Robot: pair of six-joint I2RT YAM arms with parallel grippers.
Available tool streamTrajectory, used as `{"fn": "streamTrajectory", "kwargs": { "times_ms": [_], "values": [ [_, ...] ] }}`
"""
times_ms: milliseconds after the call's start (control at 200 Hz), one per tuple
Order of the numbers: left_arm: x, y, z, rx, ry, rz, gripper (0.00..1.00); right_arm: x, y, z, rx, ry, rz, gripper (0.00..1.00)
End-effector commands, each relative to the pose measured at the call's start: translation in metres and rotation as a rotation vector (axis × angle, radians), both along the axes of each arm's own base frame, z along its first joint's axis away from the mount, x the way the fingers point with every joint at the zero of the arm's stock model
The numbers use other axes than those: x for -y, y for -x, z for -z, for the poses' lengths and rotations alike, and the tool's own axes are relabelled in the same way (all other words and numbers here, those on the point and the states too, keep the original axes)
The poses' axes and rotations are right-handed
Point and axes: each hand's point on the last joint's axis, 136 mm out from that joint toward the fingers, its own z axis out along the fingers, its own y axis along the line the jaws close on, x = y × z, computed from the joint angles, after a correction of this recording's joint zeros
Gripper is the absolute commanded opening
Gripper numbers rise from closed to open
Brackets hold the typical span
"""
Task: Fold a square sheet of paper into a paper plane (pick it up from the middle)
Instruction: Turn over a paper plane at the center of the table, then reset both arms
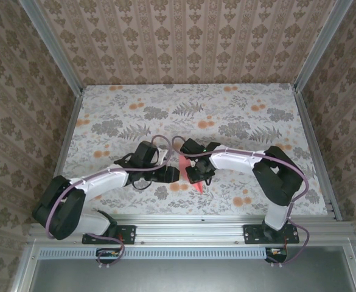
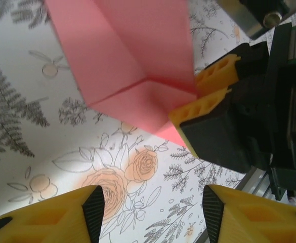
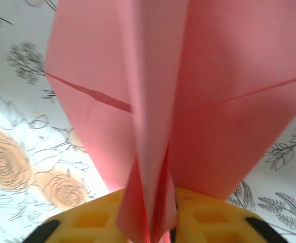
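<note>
The salmon-pink paper plane (image 3: 208, 91) is folded, with a lengthwise centre ridge and two flaps spreading to either side. My right gripper (image 3: 148, 225) is opening around that ridge, which still sits between its yellow fingers (image 3: 87, 223). From above, the pink paper (image 1: 186, 162) pokes out around the right gripper (image 1: 197, 173) at the table's middle, its tip (image 1: 200, 186) pointing toward the near edge. My left gripper (image 2: 153, 212) is open just beside it with only tablecloth between its fingers. In the left wrist view the paper plane (image 2: 132, 61) sits ahead, between the right gripper's opening fingers (image 2: 208, 93).
A floral-print cloth (image 1: 238, 115) covers the table. Patterned walls stand at the back and both sides. A metal rail (image 1: 190, 222) runs along the near edge by the arm bases. The two wrists are nearly touching at centre.
</note>
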Motion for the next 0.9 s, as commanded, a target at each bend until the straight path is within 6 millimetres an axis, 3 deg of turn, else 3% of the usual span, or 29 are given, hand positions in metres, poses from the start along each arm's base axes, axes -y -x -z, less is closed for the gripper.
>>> {"fn": "streamTrajectory", "kwargs": {
  "times_ms": [0,155,320,435,500,650,760,895],
  "values": [
    [-0.010,-0.011,-0.020,0.110,-0.067,0.021,0.60,0.003,0.000,-0.034,0.033,-0.053,-0.001,0.33],
    [-0.026,-0.024,-0.039,0.230,-0.170,0.027,0.67,0.019,0.002,-0.061,0.076,-0.042,-0.033,0.44],
    [-0.055,-0.044,-0.055,0.381,-0.356,0.003,0.74,0.032,-0.002,-0.086,0.166,-0.068,-0.096,0.51],
    [-0.078,-0.059,-0.062,0.483,-0.451,-0.054,0.89,0.049,-0.015,-0.096,0.280,-0.078,-0.095,0.63],
    [-0.094,-0.069,-0.063,0.534,-0.501,-0.101,0.99,0.061,-0.027,-0.115,0.392,-0.138,-0.053,0.70],
    [-0.134,-0.098,-0.060,0.580,-0.608,-0.258,1.00,0.097,-0.056,-0.134,0.621,-0.282,0.103,0.88],
    [-0.171,-0.122,-0.053,0.607,-0.674,-0.402,1.00,0.129,-0.072,-0.136,0.751,-0.281,0.194,0.99],
    [-0.214,-0.144,-0.043,0.580,-0.670,-0.548,1.00,0.176,-0.091,-0.126,0.830,-0.194,0.302,1.00]
  ]
}}
